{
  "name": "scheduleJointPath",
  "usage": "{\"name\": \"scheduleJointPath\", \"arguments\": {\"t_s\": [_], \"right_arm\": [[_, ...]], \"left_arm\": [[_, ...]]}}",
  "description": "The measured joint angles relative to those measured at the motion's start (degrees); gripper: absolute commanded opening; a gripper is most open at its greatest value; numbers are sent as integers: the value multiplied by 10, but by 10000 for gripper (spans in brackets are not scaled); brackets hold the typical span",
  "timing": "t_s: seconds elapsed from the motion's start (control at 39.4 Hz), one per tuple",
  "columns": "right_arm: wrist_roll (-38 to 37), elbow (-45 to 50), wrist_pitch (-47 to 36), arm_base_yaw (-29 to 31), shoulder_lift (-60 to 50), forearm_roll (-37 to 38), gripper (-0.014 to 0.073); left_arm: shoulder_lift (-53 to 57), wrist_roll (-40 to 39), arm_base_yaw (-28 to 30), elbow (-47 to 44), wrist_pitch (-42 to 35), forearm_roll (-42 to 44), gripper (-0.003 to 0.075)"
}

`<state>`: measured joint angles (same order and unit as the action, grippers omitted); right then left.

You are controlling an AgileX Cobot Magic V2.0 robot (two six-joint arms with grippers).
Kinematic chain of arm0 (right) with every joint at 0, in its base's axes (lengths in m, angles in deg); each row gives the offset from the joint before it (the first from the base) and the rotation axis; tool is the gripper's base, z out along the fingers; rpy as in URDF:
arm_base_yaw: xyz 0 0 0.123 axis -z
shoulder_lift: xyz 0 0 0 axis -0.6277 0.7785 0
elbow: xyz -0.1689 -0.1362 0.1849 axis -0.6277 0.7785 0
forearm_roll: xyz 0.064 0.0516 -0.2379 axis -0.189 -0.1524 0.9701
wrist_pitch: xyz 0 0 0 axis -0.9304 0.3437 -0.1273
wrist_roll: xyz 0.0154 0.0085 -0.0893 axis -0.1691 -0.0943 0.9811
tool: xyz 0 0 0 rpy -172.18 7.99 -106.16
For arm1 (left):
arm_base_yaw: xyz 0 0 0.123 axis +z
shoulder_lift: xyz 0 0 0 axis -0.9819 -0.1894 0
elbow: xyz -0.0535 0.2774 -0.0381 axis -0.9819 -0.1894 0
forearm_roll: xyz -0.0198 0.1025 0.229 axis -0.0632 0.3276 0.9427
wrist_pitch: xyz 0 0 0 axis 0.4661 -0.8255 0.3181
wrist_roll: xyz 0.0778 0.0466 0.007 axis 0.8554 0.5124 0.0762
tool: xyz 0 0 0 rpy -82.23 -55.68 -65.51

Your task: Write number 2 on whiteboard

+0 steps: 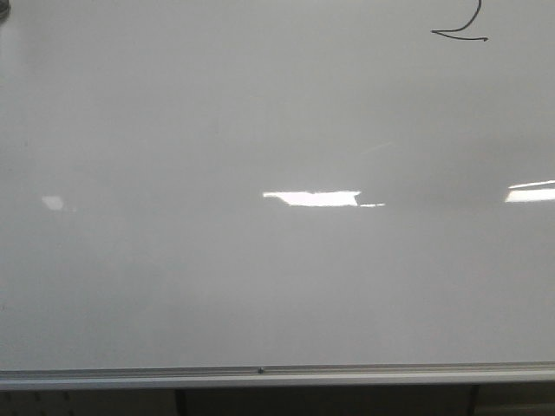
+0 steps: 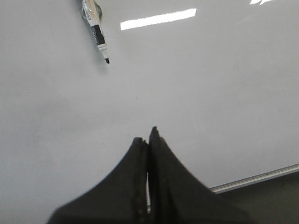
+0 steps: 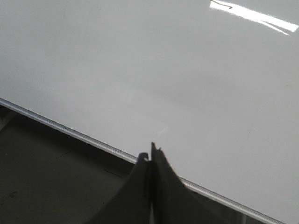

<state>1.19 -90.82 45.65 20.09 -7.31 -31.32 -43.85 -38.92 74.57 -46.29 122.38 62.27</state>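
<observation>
The whiteboard (image 1: 260, 286) fills the front view, glossy white-grey with a silver edge rail along its near side. The number 2 (image 1: 461, 31), a thin black stroke with a short flat base, sits at the far right, its top cut off by the frame. A marker (image 2: 96, 28) with a bare black tip lies on the board, seen only in the left wrist view. My left gripper (image 2: 148, 135) is shut and empty, over the board, well apart from the marker. My right gripper (image 3: 150, 151) is shut and empty over the board's edge rail (image 3: 84, 136). Neither gripper shows in the front view.
Bright glare patches lie on the board at centre (image 1: 312, 198) and right (image 1: 531, 192). The silver rail (image 1: 260, 375) runs along the near edge, with a dark surface (image 3: 51, 182) below it.
</observation>
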Motion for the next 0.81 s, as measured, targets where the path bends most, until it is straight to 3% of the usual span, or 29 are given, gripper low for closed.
{"name": "scheduleJointPath", "arguments": {"t_s": [0.56,0.81], "right_arm": [[0,0,0,0,0,1,-69],[0,0,0,0,0,1,-69]], "left_arm": [[21,0,-14,-11,-4,3,-20],[143,5,30,-125,-77,33,-20]]}}
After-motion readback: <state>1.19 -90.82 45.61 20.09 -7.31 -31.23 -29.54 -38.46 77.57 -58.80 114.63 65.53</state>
